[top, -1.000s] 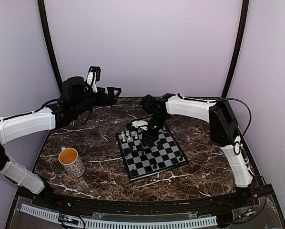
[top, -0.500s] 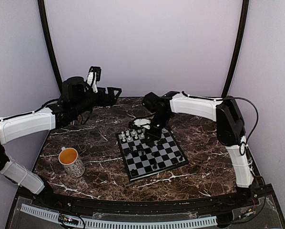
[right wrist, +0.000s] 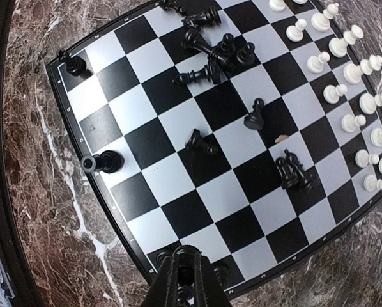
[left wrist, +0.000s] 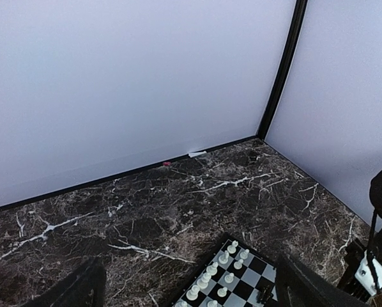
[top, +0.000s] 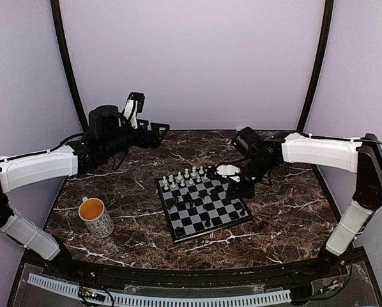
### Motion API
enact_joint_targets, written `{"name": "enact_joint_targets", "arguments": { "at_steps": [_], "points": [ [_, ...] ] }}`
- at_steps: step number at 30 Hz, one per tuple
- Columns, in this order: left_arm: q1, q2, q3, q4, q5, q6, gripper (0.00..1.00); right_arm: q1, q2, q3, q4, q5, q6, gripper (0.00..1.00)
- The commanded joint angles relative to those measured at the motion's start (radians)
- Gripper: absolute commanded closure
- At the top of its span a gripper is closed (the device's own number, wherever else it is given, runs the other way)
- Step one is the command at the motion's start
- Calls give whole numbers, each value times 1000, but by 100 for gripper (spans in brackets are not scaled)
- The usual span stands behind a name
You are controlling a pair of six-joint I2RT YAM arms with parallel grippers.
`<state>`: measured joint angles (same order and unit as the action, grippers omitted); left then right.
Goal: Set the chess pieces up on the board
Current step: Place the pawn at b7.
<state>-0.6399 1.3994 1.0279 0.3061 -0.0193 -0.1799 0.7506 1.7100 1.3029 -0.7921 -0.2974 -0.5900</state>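
- Board: lies flat at the middle of the table, turned askew to its edges.
- White pieces: stand in two rows along the side of the board facing the far edge.
- Black pieces: scattered over the rest of the board. Several lie toppled in a cluster, others lie singly near the middle, and one stands at a corner square.
- Right gripper: low over the board's rim on the side facing the right edge of the table, with the whole board spread out beyond it. The white rows are on the right in its wrist view, and the nearest loose black pieces are a few squares off.
- Right fingers: drawn together to a point. The wrist view is too dark there to tell whether a piece is nipped between them.
- Left gripper: raised over the far-left part of the table, well apart from the board. Only the board's far corner shows low in its wrist view.
- Left fingers: spread wide, with nothing between them.
- Mug: upright near the left edge, well apart from the board and from both grippers.
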Motion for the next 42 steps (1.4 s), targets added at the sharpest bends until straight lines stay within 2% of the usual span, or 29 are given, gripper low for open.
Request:
{"name": "enact_joint_targets", "arguments": {
  "at_steps": [1, 14, 42],
  "points": [
    [-9, 20, 35, 6, 10, 27, 6, -13, -94, -90, 132, -23, -7, 91],
    [-32, 22, 39, -1, 2, 40, 5, -29, 47, -71, 103, -1, -6, 91],
    [-41, 23, 40, -4, 2, 43, 3, -40, 135, -38, 53, 48, -25, 90]
  ]
}}
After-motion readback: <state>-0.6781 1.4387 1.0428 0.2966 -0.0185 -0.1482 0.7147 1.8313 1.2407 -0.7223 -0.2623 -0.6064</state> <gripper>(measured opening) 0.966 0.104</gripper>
